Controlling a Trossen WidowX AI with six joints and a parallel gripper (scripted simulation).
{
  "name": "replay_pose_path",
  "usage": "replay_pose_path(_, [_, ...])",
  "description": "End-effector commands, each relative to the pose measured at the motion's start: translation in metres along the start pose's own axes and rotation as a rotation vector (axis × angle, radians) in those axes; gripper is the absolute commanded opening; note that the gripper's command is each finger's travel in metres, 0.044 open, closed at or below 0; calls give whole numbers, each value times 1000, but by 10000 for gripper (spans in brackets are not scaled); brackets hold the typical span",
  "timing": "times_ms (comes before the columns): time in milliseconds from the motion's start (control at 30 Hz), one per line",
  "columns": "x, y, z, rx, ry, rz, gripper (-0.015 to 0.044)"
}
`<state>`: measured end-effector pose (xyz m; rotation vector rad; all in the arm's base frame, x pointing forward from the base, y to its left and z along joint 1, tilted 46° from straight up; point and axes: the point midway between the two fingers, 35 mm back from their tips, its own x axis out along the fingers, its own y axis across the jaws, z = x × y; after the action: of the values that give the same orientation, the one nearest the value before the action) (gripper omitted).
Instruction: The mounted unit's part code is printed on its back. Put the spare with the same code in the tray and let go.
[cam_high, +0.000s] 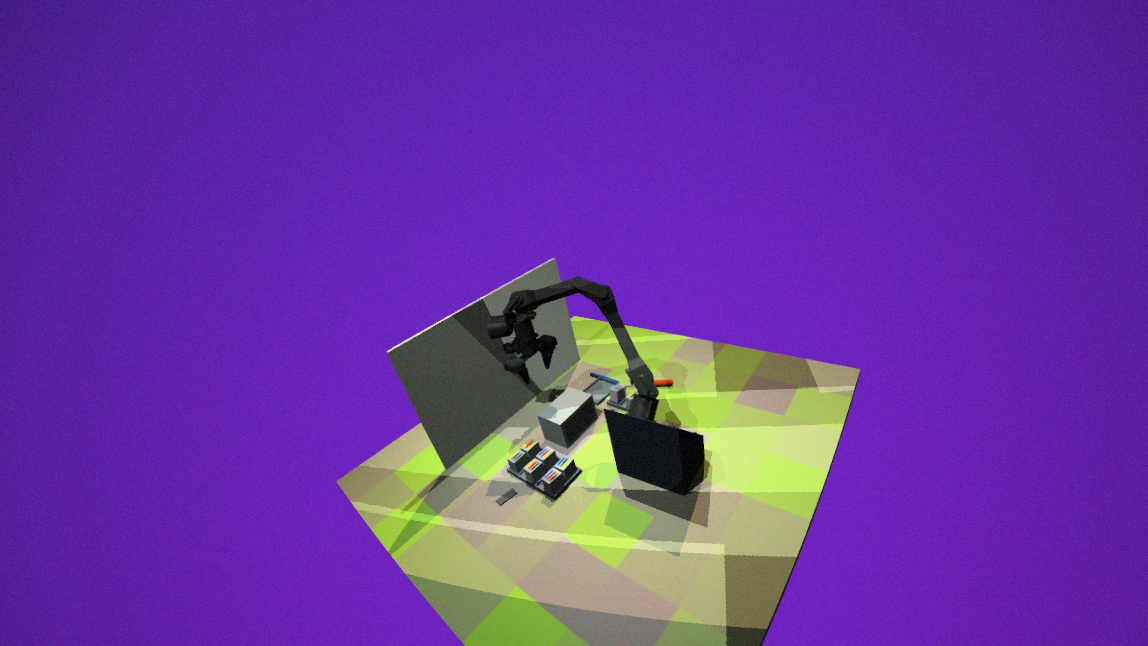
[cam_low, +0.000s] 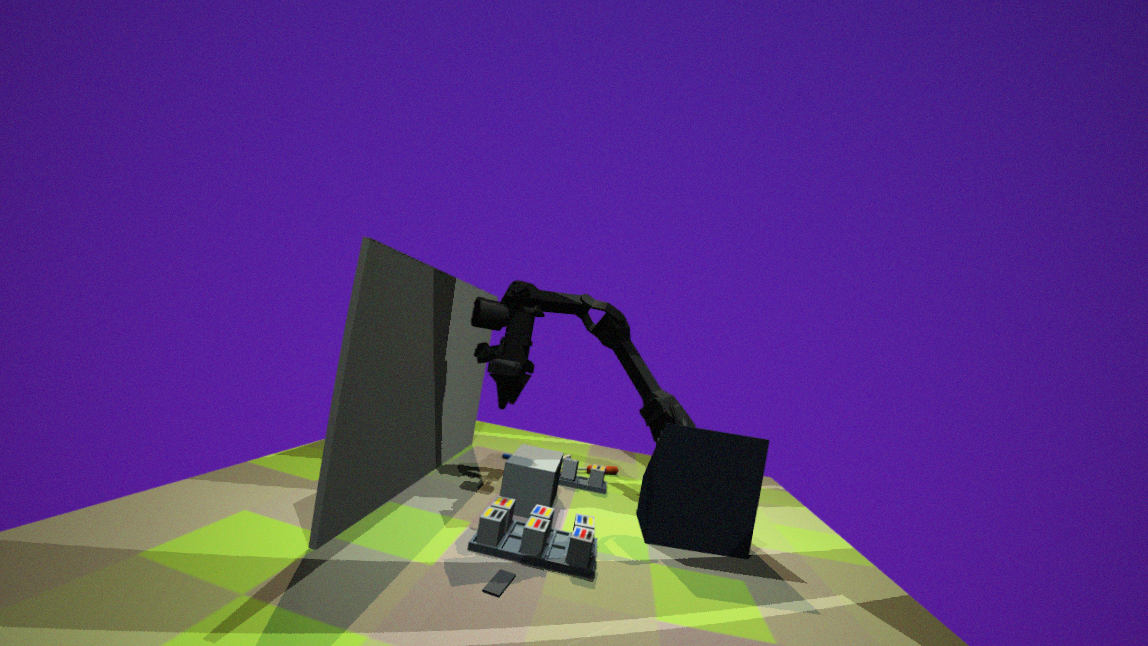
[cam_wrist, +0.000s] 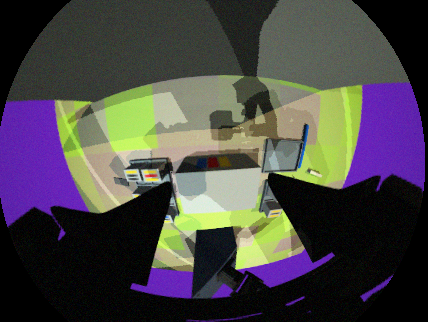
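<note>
The mounted unit (cam_high: 567, 419) (cam_low: 529, 479) (cam_wrist: 217, 190) is a large grey box. In the wrist view its back shows blue, red and yellow bands (cam_wrist: 213, 162) from left to right. Several dark spares with coloured top labels stand in a rack (cam_low: 533, 561); among them are one with yellow and black bands (cam_low: 495, 523) and one with blue and red bands (cam_low: 581, 546). The fingers partly hide the rack in the wrist view. The shallow grey tray (cam_wrist: 282, 156) looks empty. My gripper (cam_high: 537, 374) (cam_low: 507, 404) (cam_wrist: 221, 182) is open and empty, pointing down high above the unit.
A tall grey panel (cam_high: 481, 385) (cam_low: 385, 385) stands behind the unit. A big dark box (cam_high: 651, 449) (cam_low: 706, 494) stands near the arm base. A second rack (cam_low: 583, 485) holds small blocks. A blue bar (cam_wrist: 303, 147), an orange cylinder (cam_low: 602, 470) and a dark plate (cam_low: 498, 583) lie about.
</note>
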<state>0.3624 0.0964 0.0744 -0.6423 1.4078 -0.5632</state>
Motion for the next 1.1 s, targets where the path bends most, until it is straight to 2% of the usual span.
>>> replay_pose_path(0, [-3, -5, 2, 3, -11, -18, 440])
replay_pose_path(200, [53, -6, 3, 4, -12, -20, 440])
replay_pose_path(733, [55, -4, 1, -16, -12, -19, 440])
replay_pose_path(1067, [55, 125, -87, -1109, -12, -2, 440])
